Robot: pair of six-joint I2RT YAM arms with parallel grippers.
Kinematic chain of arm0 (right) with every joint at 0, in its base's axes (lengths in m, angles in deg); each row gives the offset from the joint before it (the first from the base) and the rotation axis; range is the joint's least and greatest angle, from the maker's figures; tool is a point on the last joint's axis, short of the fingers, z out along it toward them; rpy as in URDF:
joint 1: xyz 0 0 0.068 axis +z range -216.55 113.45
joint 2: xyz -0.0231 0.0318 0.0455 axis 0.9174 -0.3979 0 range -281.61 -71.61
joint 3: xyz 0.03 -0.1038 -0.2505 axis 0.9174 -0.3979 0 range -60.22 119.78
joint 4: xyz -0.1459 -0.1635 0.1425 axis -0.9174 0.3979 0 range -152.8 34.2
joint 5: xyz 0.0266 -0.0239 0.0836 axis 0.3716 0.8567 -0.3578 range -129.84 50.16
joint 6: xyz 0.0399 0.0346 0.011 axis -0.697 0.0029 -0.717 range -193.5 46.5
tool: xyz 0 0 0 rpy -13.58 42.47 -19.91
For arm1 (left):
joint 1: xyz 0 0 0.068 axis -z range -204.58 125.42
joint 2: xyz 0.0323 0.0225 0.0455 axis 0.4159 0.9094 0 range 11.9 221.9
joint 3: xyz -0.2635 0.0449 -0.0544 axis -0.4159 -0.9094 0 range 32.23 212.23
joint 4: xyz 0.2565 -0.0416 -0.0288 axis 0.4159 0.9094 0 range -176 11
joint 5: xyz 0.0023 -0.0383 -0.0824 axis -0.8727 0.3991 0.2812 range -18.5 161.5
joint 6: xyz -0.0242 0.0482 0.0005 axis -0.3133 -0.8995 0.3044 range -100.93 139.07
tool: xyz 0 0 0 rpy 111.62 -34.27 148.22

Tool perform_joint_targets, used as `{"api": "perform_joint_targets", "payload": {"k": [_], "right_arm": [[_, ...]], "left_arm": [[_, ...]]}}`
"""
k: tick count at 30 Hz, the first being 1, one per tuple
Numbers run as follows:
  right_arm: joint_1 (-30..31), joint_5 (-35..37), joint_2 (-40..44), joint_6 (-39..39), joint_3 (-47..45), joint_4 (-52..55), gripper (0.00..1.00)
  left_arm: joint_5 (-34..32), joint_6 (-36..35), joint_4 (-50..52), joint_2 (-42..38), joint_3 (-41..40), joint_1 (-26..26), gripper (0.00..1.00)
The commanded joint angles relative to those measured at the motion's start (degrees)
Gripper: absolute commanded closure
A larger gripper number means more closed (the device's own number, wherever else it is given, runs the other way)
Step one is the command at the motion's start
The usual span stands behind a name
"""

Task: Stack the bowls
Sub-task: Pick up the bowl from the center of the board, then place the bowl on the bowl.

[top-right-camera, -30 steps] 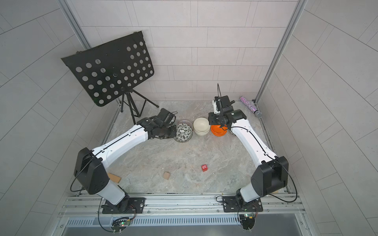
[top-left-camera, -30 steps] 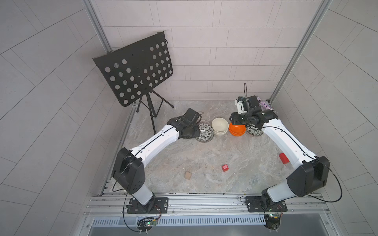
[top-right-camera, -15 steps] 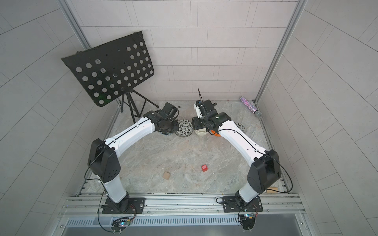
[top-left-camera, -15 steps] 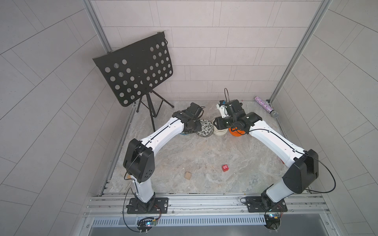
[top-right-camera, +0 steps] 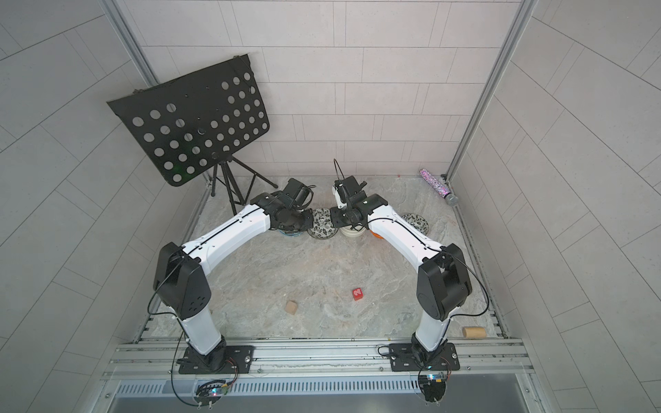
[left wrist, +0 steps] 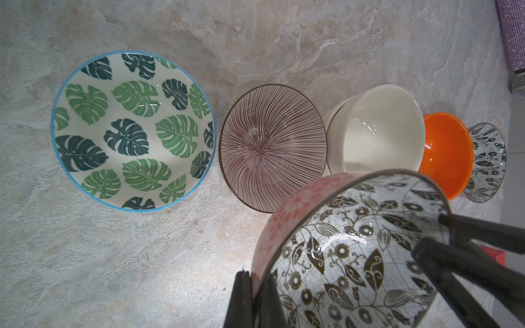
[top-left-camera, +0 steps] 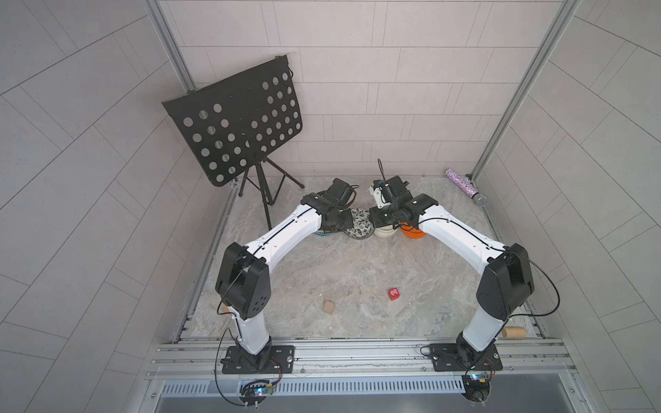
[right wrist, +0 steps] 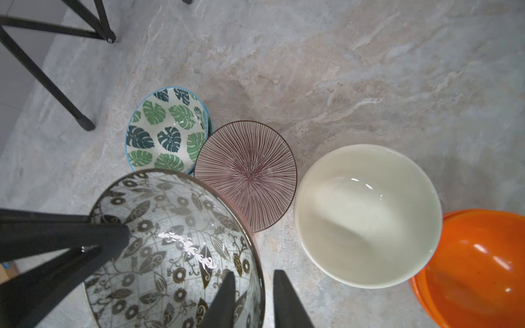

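Over marble table (left wrist: 85, 255), left end effector (left wrist: 254, 279) clamps black-and-white bowl (left wrist: 341, 269).

The left arm (top-left-camera: 286, 232) is hiding most of the green-leaf bowl (top-left-camera: 323, 233). The right arm (top-left-camera: 454, 232) is half covering the orange bowl (top-left-camera: 413, 234)

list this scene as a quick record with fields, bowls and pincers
held bowl: black-and-white leaf pattern, tilted
left pincer: shut on held bowl's rim
right pincer: open, straddling the same rim
row on table: green bowl, striped bowl, cream bowl, orange bowl, twin bowl
stacked so far: cream bowl shows a second rim beneath
strays: red block, wood block
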Motion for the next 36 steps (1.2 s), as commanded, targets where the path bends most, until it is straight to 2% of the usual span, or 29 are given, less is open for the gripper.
{"api": "perform_joint_targets", "payload": {"k": [1,5,7,9,11,15,18,22,27,32,36], "right_arm": [[0.14,0.5,-0.96,-0.47,1.2,0.45,0.85],[0.17,0.18,-1.02,-0.21,1.11,0.66,0.95],[0.16,0.06,-0.9,-0.11,1.03,0.8,1.0],[0.16,-0.39,-0.63,0.09,0.9,0.84,1.0],[0.09,-0.8,-0.35,0.19,0.77,0.75,1.0],[-0.32,-1.29,0.33,0.34,0.61,0.99,1.0],[-1.31,-2.15,1.13,0.13,0.46,0.93,1.0],[-3.18,-3.5,2.56,-0.15,0.32,0.71,1.0],[-7.53,-6.22,5.33,-0.64,-0.36,0.56,1.0],[-16.6,-9.18,8.64,-1.24,-2.22,0.19,1.0],[-28.06,-13.94,11.96,-3.39,-4.98,-1.88,1.0]], "left_arm": [[1.15,-0.41,-1.99,-1.37,0.86,0.06,1.0],[1.63,-0.41,-2.81,-1.32,0.78,0.07,1.0],[2.0,-0.7,-3.18,-1.36,0.78,0.06,0.94],[2.25,-0.84,-3.44,-1.52,0.78,0.07,0.8],[2.35,-1.11,-3.64,-1.66,0.84,-0.05,0.73],[1.71,-1.54,-3.85,-2.8,1.21,-0.25,0.36],[0.69,-1.75,-3.86,-4.62,1.39,-0.66,0.23],[-2.24,-2.11,-4.18,-8.14,0.4,-1.45,0.19],[-2.78,-2.23,-4.89,-12.09,-2.84,-4.04,0.19],[-1.66,-2.01,-5.29,-14.24,-7.27,-6.67,0.19],[-0.87,-1.75,-6.0,-15.2,-9.92,-7.45,0.19]]}}
